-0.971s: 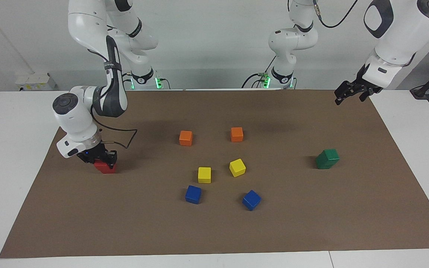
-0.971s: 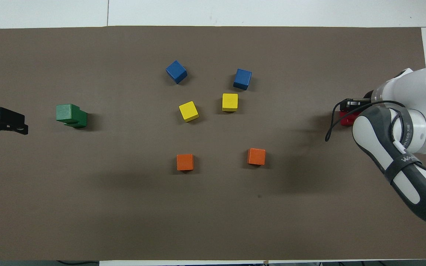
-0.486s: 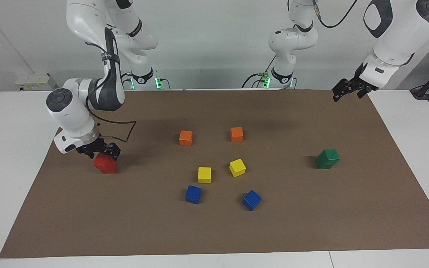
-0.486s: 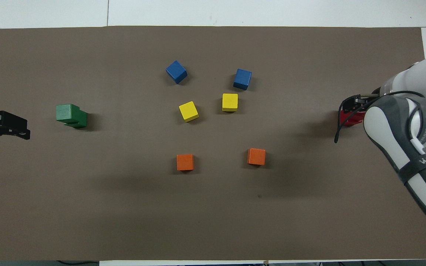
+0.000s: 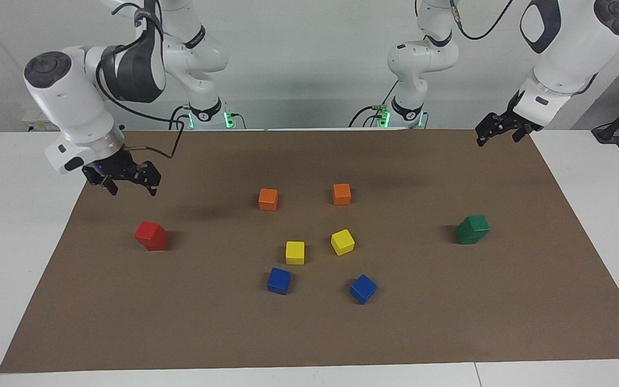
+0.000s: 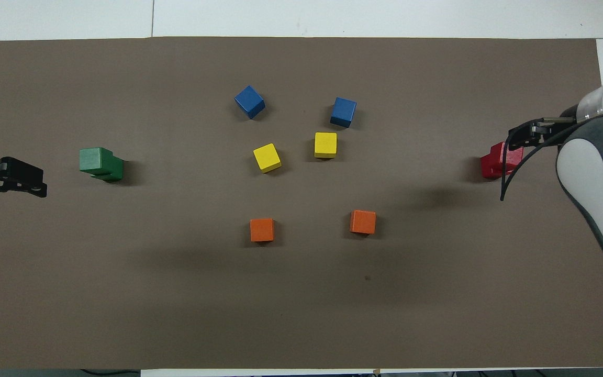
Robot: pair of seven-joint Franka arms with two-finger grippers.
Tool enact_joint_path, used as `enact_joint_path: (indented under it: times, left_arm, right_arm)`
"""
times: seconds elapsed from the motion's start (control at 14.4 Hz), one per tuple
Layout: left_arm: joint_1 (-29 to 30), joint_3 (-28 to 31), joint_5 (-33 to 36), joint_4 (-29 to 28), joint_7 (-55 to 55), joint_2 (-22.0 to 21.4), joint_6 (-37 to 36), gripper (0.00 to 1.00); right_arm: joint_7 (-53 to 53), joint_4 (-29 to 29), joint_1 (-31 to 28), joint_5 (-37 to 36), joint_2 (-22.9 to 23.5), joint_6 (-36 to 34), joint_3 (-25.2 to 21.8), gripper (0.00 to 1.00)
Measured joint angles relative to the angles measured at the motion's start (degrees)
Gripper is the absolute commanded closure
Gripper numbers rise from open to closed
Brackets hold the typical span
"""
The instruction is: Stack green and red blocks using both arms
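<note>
**Entry: block table, red and green pairs both stacked, arms raised**

Step in hand (judged): withdrawal after placing. Both stacks look built, so the job now is to leave them alone. Lift each gripper straight up and away, with no sideways sweep across a stack, since the upper blocks sit askew on the lower ones and a brush could tip them.

Grippers
- Right gripper [image 5: 127, 180]: in the air over the brown mat [image 5: 309, 333] at the right arm's end, above the red stack, fingers spread apart, holding nothing.
- Left gripper [image 5: 497, 131]: in the air over the mat's corner at the left arm's end, holding nothing; fingers wide open. This arm waits.

Count
- Red blocks: 2, as one red stack [image 5: 151, 235] at the right arm's end; top block twisted off square against the lower.
- Green blocks: 2, as one green stack [image 5: 472, 229] at the left arm's end; top block likewise offset. From the facing view each stack reads almost as one block; the overhead view shows the second block as a step.
- Orange cubes: 2, one [image 5: 268, 199] beside the other [image 5: 342, 194], nearest the robots of the centre group.
- Yellow cubes: 2, [image 5: 295, 252] and [image 5: 343, 242], in the middle.
- Blue cubes: 2, [image 5: 279, 280] and [image 5: 363, 288], farthest from the robots.
</note>
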Motion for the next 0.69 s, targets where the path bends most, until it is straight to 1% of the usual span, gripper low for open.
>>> enact_joint_path:
  times: [0.14,0.28,0.69]
  left_arm:
    - [-0.21,-0.26,0.0,0.21,0.13,0.0,-0.01,0.0]
    - [-0.38,-0.64,0.0,0.34,0.13,-0.01,0.11,0.0]
    - [-0.65,-0.59,0.0,0.36,0.14,-0.01,1.26,0.0]
  right_arm:
    - [-0.73,0.33,0.0,-0.03,-2.56,-2.93,0.04,0.0]
    - [-0.75,1.07,0.0,-0.03,-4.06,-6.27,0.07,0.0]
    - [-0.75,4.08,-0.05,-0.03,-4.46,-10.69,0.09,0.0]
